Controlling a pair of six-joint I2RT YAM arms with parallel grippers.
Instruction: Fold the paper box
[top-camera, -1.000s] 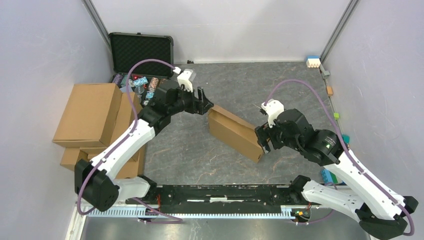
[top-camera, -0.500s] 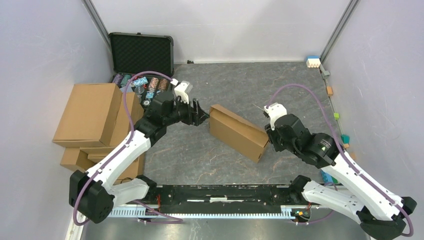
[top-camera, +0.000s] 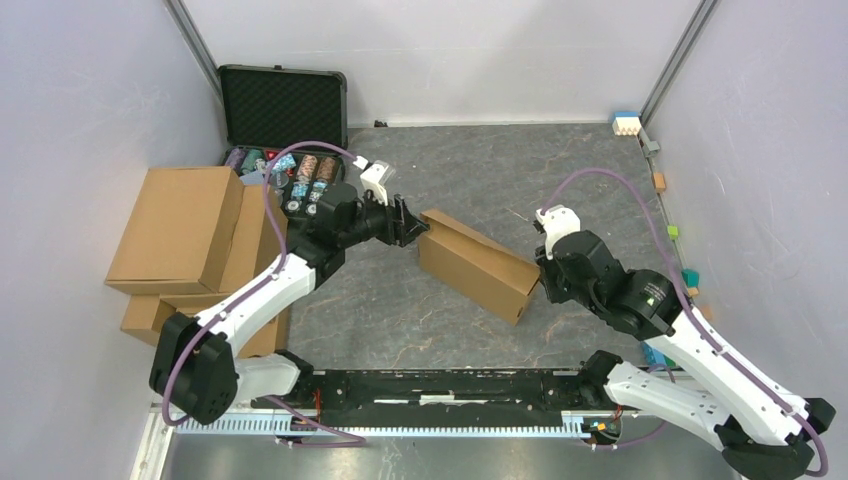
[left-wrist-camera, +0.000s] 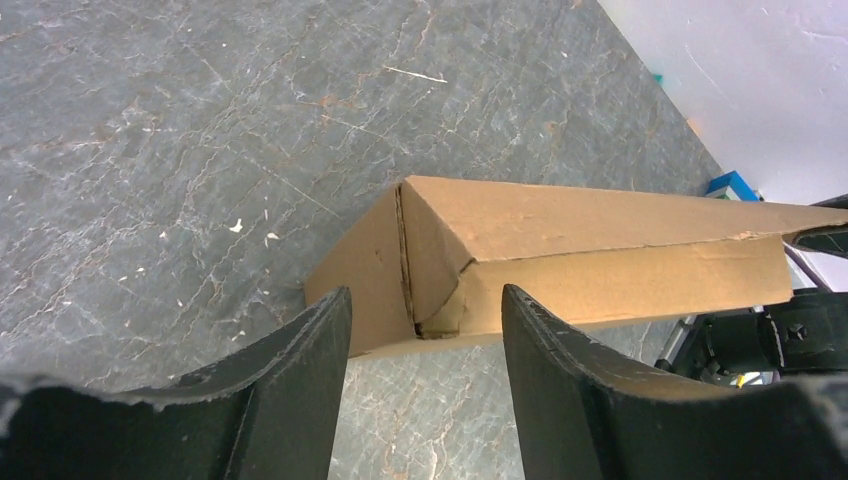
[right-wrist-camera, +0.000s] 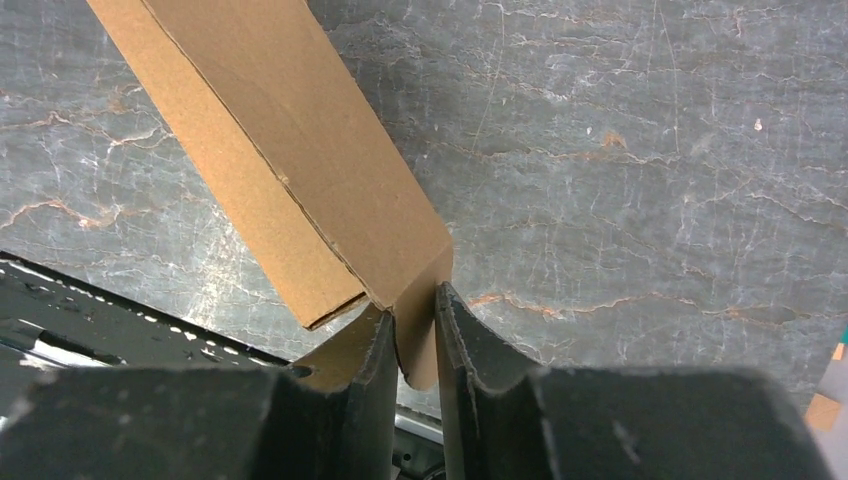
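Our right gripper (right-wrist-camera: 412, 312) pinches the paper box (right-wrist-camera: 290, 160) by its end flap.
Our left gripper (left-wrist-camera: 425, 300), spread, faces the other end; the long axis spans both.

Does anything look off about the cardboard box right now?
Yes. The box isn't closed square: at the end facing the left gripper a corner seam gapes, and at the other end a flap sticks out, pinched by the right gripper.
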